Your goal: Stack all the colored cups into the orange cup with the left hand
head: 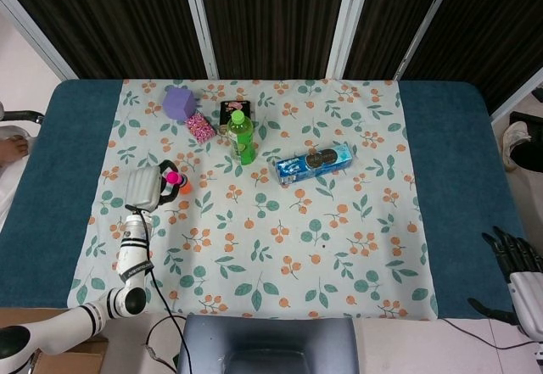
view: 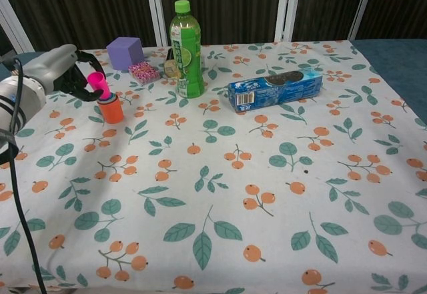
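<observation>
Head view: left hand (head: 151,189) pinches the pink cup (head: 172,176) left of centre, over the orange cup (head: 182,184). Chest view, upper left: pink cup tilted at the rim; level it, then release gently.

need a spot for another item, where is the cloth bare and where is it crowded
Bare: the wide stretch of tablecloth in front of the cookie box, to the near edge. Crowded: the far left, where the purple block, green bottle, orange cup and left hand holding the pink cup cluster.
</observation>
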Tool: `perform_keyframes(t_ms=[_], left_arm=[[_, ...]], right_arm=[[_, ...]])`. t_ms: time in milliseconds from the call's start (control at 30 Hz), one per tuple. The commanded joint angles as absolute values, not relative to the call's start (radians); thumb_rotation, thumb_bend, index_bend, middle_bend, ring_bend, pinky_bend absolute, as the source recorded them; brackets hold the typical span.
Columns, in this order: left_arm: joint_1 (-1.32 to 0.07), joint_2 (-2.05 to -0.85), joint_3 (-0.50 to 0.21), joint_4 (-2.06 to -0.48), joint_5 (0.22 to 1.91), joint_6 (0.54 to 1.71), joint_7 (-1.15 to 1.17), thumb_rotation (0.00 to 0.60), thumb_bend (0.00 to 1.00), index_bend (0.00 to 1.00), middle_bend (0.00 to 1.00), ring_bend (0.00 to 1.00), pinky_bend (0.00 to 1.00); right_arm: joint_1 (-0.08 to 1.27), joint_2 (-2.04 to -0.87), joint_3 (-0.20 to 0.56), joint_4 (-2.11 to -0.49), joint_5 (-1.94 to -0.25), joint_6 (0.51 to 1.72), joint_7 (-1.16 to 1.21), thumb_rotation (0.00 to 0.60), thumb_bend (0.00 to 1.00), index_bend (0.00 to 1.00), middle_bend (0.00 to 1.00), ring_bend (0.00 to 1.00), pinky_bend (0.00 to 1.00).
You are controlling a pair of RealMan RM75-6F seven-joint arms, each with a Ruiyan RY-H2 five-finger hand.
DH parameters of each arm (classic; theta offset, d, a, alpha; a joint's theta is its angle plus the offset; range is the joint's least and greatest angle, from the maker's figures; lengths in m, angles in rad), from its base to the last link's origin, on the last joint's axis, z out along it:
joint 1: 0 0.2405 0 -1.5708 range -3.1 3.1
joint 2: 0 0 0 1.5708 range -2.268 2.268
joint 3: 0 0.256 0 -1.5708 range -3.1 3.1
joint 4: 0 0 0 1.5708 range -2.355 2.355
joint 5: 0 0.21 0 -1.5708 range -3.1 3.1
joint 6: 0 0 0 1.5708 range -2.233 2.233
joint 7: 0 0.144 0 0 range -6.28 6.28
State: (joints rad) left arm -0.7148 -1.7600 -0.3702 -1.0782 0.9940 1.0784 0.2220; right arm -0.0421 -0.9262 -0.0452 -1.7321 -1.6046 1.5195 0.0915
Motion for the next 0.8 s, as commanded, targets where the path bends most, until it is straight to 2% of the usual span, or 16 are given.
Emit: perform_keyframes(t_ms=[33, 167, 233, 267, 333, 400, 567, 667, 733, 767, 800], left_arm=[[-0.715, -1.766, -0.363, -1.07, 0.996, 1.074, 0.225, 0.6, 0.39, 0.64, 1.0, 1.0, 1.0], [-0.717, -1.773, -0.359, -1.052, 0.995, 1.065, 0.221, 0.6, 0.39, 0.64, 1.0, 1.0, 1.0], [-0.718, -1.773, -0.359, -1.049, 0.989, 1.057, 0.222, 0.6, 0.39, 0.57, 1.0, 1.0, 1.0], [-0.718, -1.772, -0.358, -1.049, 0.985, 1.051, 0.227, 0.6, 0.39, 0.47, 1.0, 1.0, 1.0], [-0.718, -1.766, -0.36, -1.058, 0.977, 1.044, 0.234, 0.6, 0.38, 0.14, 1.0, 1.0, 1.0], [-0.717, -1.757, -0.364, -1.075, 0.971, 1.038, 0.23, 0.6, 0.37, 0.0, 1.0, 1.0, 1.0], [-0.69, -1.704, -0.349, -1.152, 0.994, 1.059, 0.223, 0.6, 0.35, 0.0, 1.0, 1.0, 1.0], [-0.619, -1.617, -0.293, -1.303, 1.091, 1.149, 0.196, 0.6, 0.35, 0.0, 0.99, 1.0, 1.0], [-0.556, -1.541, -0.227, -1.419, 1.18, 1.222, 0.184, 0.6, 0.35, 0.0, 0.88, 0.97, 1.0], [-0.507, -1.479, -0.166, -1.497, 1.254, 1.268, 0.164, 0.6, 0.35, 0.0, 0.73, 0.86, 0.97], [-0.465, -1.431, -0.113, -1.548, 1.311, 1.304, 0.148, 0.6, 0.35, 0.0, 0.55, 0.67, 0.85]], right_arm=[[-0.043, -0.927, -0.045, -1.732, -1.605, 1.522, 0.091, 0.6, 0.2, 0.0, 0.0, 0.0, 0.0], [-0.042, -0.926, -0.045, -1.732, -1.604, 1.521, 0.092, 0.6, 0.2, 0.0, 0.0, 0.0, 0.0], [-0.042, -0.926, -0.044, -1.732, -1.604, 1.521, 0.093, 0.6, 0.2, 0.0, 0.0, 0.0, 0.0], [-0.043, -0.926, -0.044, -1.732, -1.603, 1.522, 0.093, 0.6, 0.2, 0.0, 0.0, 0.0, 0.0], [-0.042, -0.926, -0.043, -1.732, -1.603, 1.522, 0.094, 0.6, 0.2, 0.0, 0.0, 0.0, 0.0], [-0.042, -0.926, -0.044, -1.731, -1.603, 1.522, 0.093, 0.6, 0.2, 0.0, 0.0, 0.0, 0.0], [-0.044, -0.926, -0.044, -1.73, -1.607, 1.526, 0.094, 0.6, 0.2, 0.0, 0.0, 0.0, 0.0], [-0.045, -0.927, -0.044, -1.729, -1.606, 1.527, 0.092, 0.6, 0.2, 0.0, 0.0, 0.0, 0.0], [-0.046, -0.928, -0.045, -1.729, -1.608, 1.527, 0.089, 0.6, 0.2, 0.0, 0.0, 0.0, 0.0], [-0.046, -0.929, -0.046, -1.729, -1.609, 1.528, 0.085, 0.6, 0.2, 0.0, 0.0, 0.0, 0.0], [-0.047, -0.931, -0.047, -1.73, -1.609, 1.528, 0.08, 0.6, 0.2, 0.0, 0.0, 0.0, 0.0]])
